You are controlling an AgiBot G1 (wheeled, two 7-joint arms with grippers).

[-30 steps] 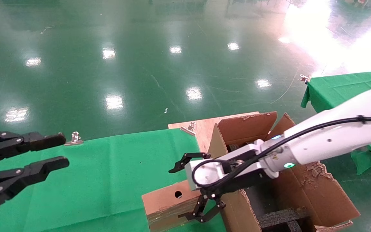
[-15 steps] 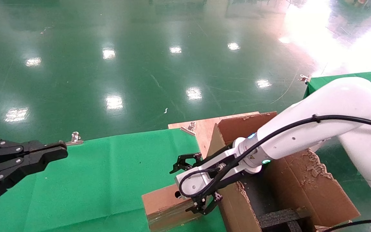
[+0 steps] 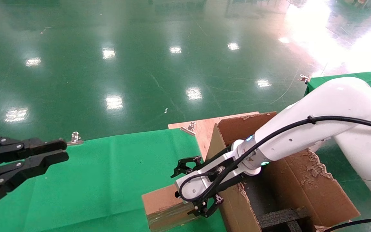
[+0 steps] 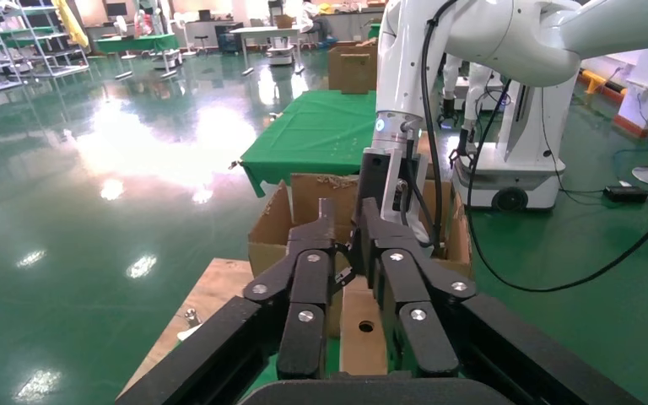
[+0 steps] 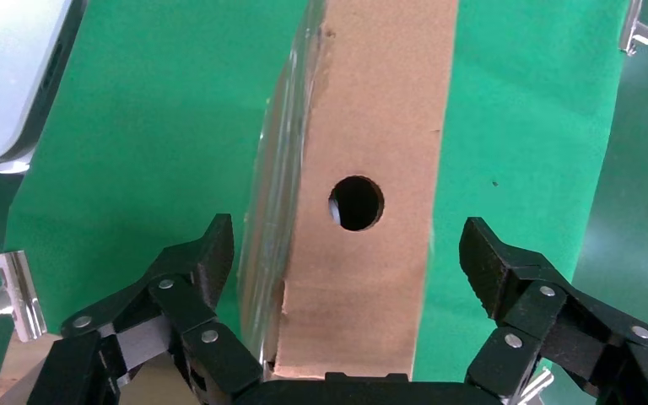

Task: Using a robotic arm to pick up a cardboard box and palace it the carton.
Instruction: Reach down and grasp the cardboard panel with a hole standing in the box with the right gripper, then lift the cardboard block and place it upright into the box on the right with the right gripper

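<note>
The right gripper's point(image 5: 346, 253) fingers point(image 5: 192, 274) are spread wide on either side of the cardboard box point(image 5: 369, 169), one pair along each long side, with clear green cloth showing between the fingertips and the cardboard, so nothing is gripped. The carton point(image 3: 304, 190) stands at the table's right edge, partly on a bare plywood board point(image 3: 201, 127), its ragged flaps raised and black foam blocks point(image 3: 280, 217) lying inside it. The green cloth point(image 3: 101, 180) covers the rest of the table. The robotic arm point(image 3: 301, 138), the right one, reaches over the carton's left flap with its pale grey camera block point(image 3: 193, 187) above the box. The left gripper point(image 3: 40, 154) hangs above the cloth's left edge, well apart from the box, its fingers nearly together with only a narrow gap and holding nothing. The cardboard box lies flat on the cloth near the table's front edge, just beside the carton's left wall, its shiny taped side facing forward. Its round hole point(image 5: 357, 203) sits midway between the right fingertips. A metal clip point(image 3: 75, 138) pins the cloth's far edge.
</note>
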